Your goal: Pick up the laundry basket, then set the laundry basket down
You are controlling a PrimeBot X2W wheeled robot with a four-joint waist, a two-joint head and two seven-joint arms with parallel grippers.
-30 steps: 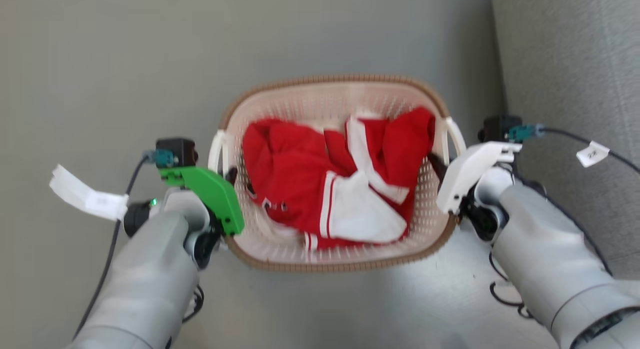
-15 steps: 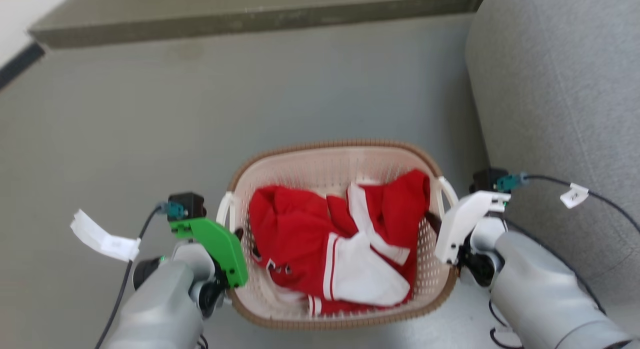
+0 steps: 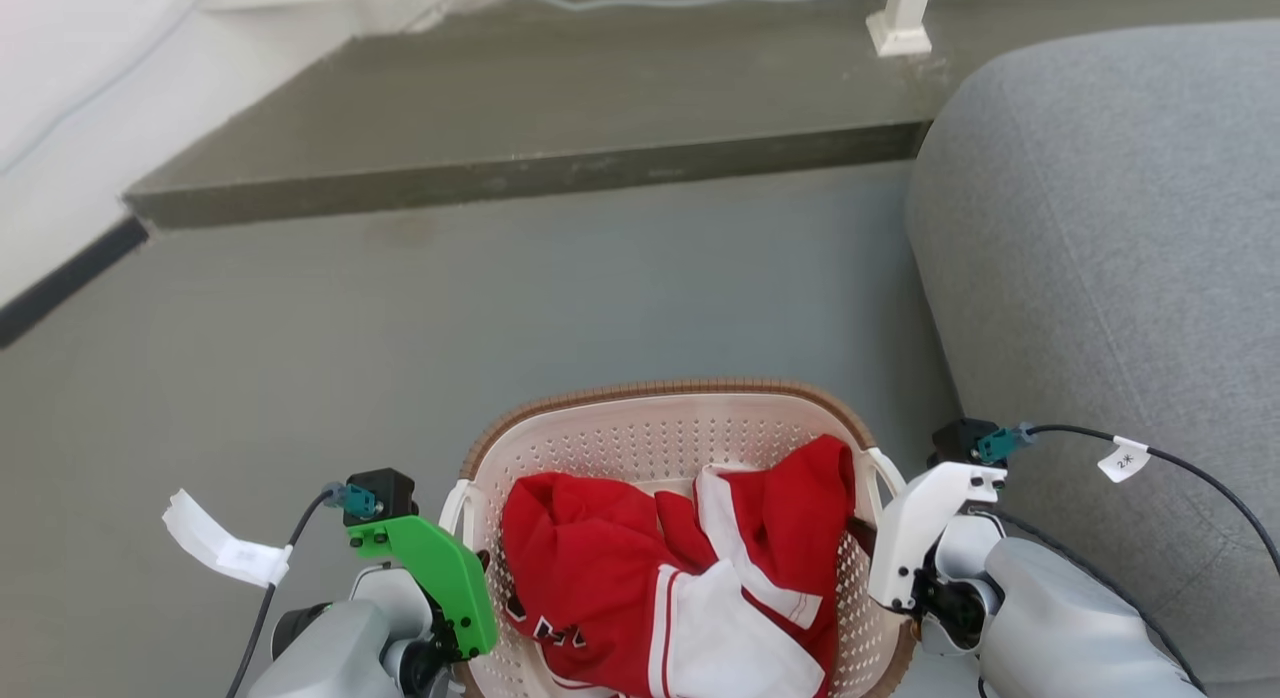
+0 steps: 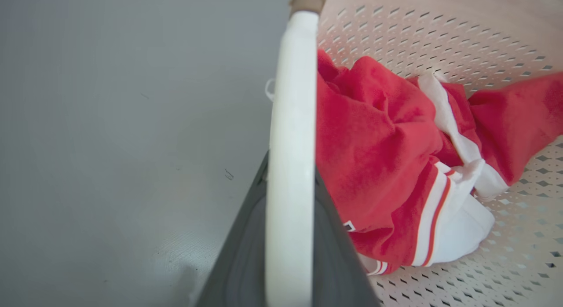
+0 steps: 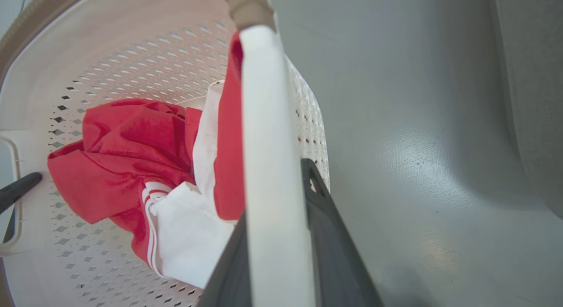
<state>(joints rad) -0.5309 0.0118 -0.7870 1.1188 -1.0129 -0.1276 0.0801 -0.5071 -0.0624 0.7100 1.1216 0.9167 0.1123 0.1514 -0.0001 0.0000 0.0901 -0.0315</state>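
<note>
Cream laundry basket [image 3: 640, 440] between left gripper [image 3: 472, 576] and right gripper [image 3: 866, 534], each clamped on a side handle [image 4: 290, 122].

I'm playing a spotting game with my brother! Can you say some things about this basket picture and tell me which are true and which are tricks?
1. The laundry basket holds red and white clothes. True.
2. The left gripper has a finger on each side of the left handle. True.
3. The right gripper hangs far from the basket. False: its fingers flank the right handle.
4. The basket's rim is blue. False: it is brown.
5. The grey sofa is on the robot's left. False: it is on the right.
</note>
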